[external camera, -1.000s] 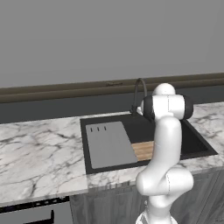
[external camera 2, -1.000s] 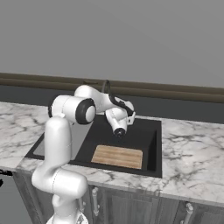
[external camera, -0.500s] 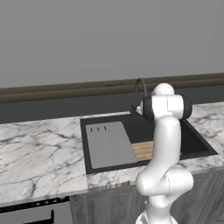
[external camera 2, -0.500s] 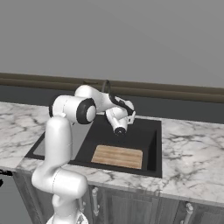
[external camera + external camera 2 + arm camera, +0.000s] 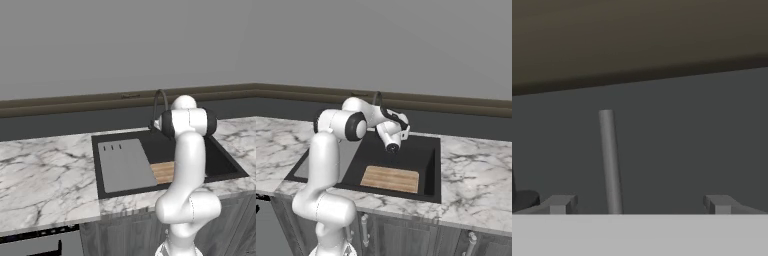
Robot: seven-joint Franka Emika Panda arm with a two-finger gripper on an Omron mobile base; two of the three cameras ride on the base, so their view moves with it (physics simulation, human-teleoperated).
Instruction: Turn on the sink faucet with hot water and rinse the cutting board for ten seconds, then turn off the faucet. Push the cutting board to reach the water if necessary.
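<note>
While the white arm rises at about four o'clock in the left base view, its upper joints block part of the sink (image 5: pixel 222 160), a black basin sunk into the marble desk (image 5: pixel 45 180). The sink faucet (image 5: pixel 159 102) arches up just behind the arm's shoulder, at the basin's back rim. A flat grey slab (image 5: pixel 125 165) with three slots lies in the basin's left half, and the cutting board (image 5: pixel 163 172) peeks out beside it, partly hidden by the arm.

From the right base view, the arm reaches in from eight o'clock and its pincer (image 5: pixel 392 147) hangs over the basin near the back edge, above and apart from the striped wooden board on the basin floor toward six o'clock. No stream falls from the spout.

In the hand view, the two fingertips (image 5: pixel 559 204) stand wide apart, holding nothing, and a thin grey stem of the faucet rises between them, nearer the left one.
</note>
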